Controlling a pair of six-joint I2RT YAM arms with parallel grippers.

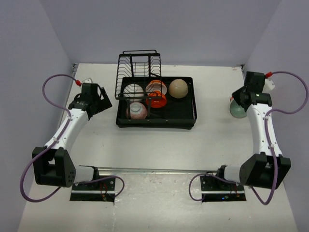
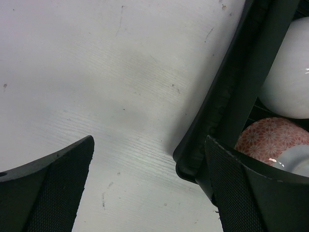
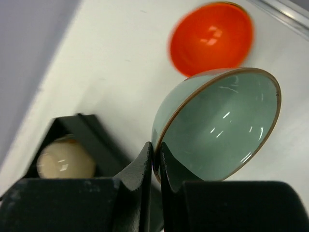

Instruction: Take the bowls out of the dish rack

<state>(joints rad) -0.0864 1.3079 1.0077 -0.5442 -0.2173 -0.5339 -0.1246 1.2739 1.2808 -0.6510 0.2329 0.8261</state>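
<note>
The black dish rack (image 1: pixel 190 118) stands at the table's middle back, its upright wire section at the far left. In it are a white bowl (image 1: pixel 132 90), orange bowls (image 1: pixel 156 94), a beige bowl (image 1: pixel 177 88) and a pink patterned bowl (image 1: pixel 136 110). My right gripper (image 3: pixel 156 150) is shut on the rim of a tilted green bowl (image 3: pixel 217 125), held right of the rack (image 1: pixel 237 110). An orange bowl (image 3: pixel 211 37) lies on the table beyond it. My left gripper (image 2: pixel 149 145) is open and empty over the table beside the rack's left wall (image 2: pixel 222 96), near the white bowl (image 2: pixel 289 72) and the pink bowl (image 2: pixel 268 140).
Grey walls close in the table at the back and both sides. A metal rail (image 1: pixel 154 170) runs across the near side between the arm bases. The rack's right corner with the beige bowl (image 3: pixel 65 163) shows in the right wrist view.
</note>
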